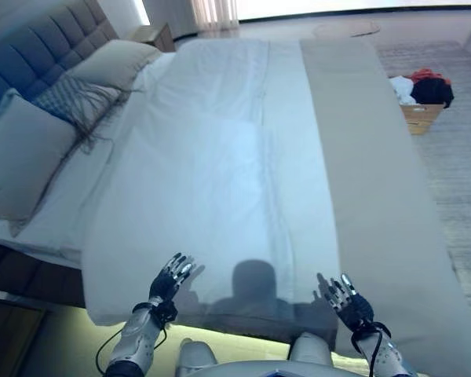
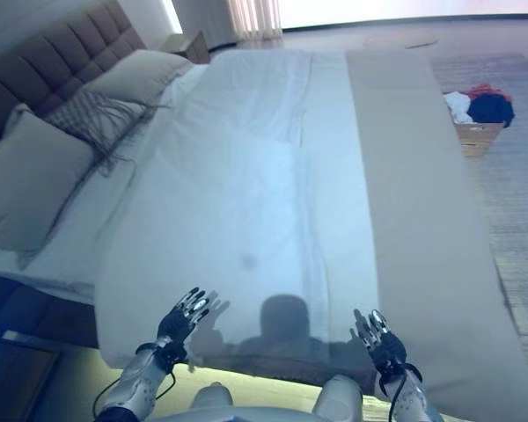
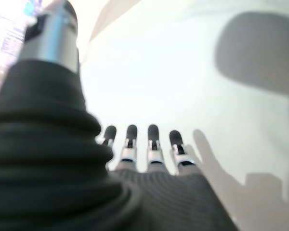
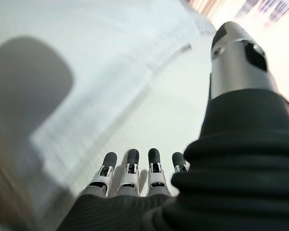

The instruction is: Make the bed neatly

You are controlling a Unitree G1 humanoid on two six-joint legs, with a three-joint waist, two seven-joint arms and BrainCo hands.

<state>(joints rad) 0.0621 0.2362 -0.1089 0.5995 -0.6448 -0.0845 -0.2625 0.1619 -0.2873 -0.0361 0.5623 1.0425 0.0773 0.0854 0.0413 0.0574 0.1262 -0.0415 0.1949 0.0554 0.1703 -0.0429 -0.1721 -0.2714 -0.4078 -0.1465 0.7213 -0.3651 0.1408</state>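
A white duvet lies spread over the bed, with a long crease down its middle. A beige bed runner covers the bed's right part. My left hand is open, fingers straight, over the duvet's near edge. My right hand is open too, over the near edge where the duvet meets the runner. Neither hand holds cloth. The left wrist view shows straight fingers over white cloth; the right wrist view shows the same.
Several pillows lie at the left by the grey tufted headboard. A basket of clothes stands on the carpet at the right. A nightstand stands at the far left corner.
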